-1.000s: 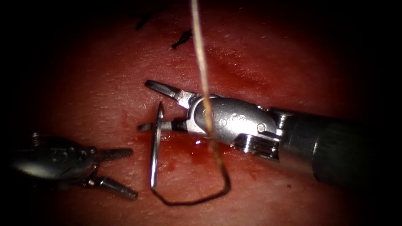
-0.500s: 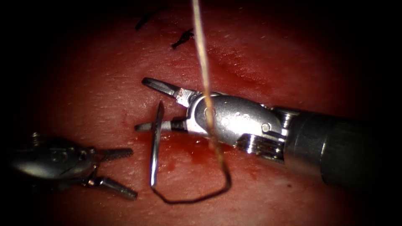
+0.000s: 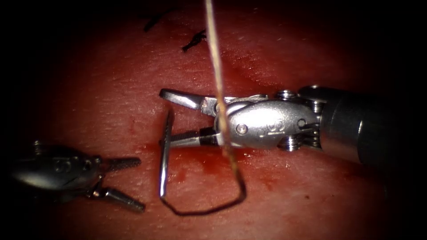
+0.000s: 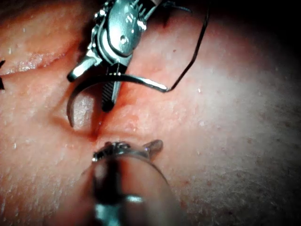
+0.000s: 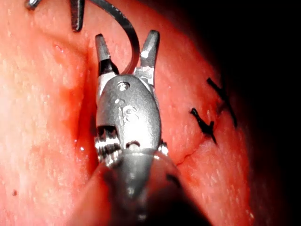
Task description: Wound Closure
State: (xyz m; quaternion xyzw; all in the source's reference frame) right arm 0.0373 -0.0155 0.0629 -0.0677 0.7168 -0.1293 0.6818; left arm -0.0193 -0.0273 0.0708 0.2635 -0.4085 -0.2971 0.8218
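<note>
needle point(image 3: 164, 155) free — both claws (open) empty

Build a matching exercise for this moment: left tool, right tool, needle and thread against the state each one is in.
Things:
1. left tool
2. right tool
3. needle
4. thread

States:
A. open around the needle's upper part, not clamped on it
B. trails from the needle's lower end in a loop, then rises out of the picture
C. open, holds nothing, left of the needle
D. lies free, held by neither tool

Pairs: 1-C, 2-A, 3-D, 4-B

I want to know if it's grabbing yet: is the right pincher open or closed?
Open. The right tool has its jaws spread either side of the needle, gripping nothing.
</note>
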